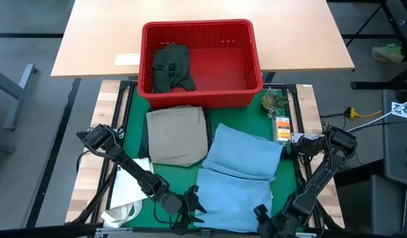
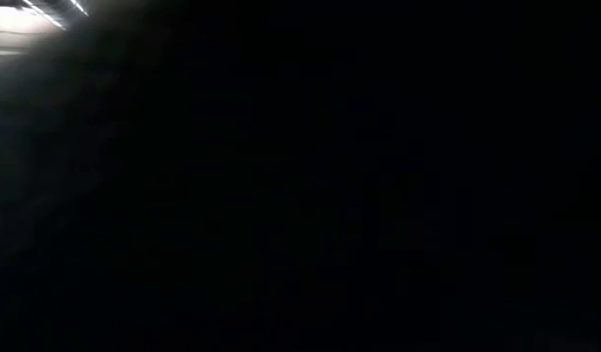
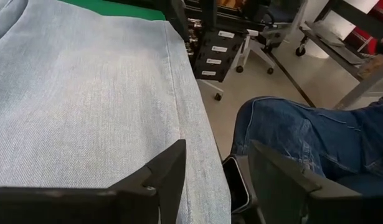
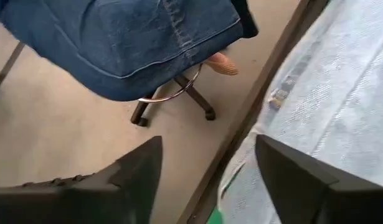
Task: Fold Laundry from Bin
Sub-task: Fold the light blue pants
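Both claws, left claw (image 1: 192, 210) and right claw (image 1: 264, 215), stand spread and empty at the near hem of the light blue jeans (image 1: 239, 175) on the counter (image 1: 132, 109). Lift clear without snagging the fold; a dark green piece (image 1: 171, 66) waits in the red bin (image 1: 200, 30).

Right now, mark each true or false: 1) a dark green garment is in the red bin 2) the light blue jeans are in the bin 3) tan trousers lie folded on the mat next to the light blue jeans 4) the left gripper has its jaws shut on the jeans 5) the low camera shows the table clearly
1) True: the dark green garment lies in the left part of the red bin.
2) False: the light blue jeans lie on the green mat, in front of the bin.
3) True: the tan trousers lie folded beside them.
4) False: the left gripper has open jaws, nothing between them.
5) False: the low view is almost entirely dark.
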Action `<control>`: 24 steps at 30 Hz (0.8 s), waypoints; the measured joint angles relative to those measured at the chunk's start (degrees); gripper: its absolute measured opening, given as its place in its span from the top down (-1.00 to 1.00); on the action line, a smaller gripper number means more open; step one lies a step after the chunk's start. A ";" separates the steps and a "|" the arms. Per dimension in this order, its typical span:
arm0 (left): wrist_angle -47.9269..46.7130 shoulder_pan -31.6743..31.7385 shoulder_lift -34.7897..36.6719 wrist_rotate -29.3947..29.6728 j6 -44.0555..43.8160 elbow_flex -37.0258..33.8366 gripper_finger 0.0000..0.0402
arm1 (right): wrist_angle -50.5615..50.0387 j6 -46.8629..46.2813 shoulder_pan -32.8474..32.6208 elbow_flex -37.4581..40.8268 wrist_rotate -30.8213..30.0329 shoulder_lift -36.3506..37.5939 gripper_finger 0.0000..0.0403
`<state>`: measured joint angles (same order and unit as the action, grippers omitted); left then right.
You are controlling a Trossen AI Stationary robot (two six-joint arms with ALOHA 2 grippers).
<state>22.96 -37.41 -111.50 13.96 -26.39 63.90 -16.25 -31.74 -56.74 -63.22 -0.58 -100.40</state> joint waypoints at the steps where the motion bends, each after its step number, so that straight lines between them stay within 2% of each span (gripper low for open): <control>1: -0.02 0.00 -0.02 0.02 0.00 0.00 0.16 | 0.34 -0.04 0.37 0.00 0.80 0.00 -0.34; 6: -0.11 0.15 -0.02 -0.07 -0.05 0.00 0.16 | 8.54 0.91 1.39 0.00 9.25 0.00 -0.50; 15: -0.20 0.15 0.00 0.09 -0.04 0.00 0.16 | 21.56 0.11 1.26 0.00 9.02 0.04 -0.51; 19: -0.24 0.15 -0.02 0.09 -0.02 -0.02 0.16 | 19.56 -1.57 1.28 0.00 8.98 0.04 -0.50; 24: -0.24 0.15 -0.02 0.11 -0.02 -0.02 0.16 | 11.02 -10.15 1.26 -0.89 7.45 0.04 -0.51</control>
<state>22.72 -37.26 -111.53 14.06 -26.41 63.88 -5.22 -41.89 -55.48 -64.11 6.87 -100.36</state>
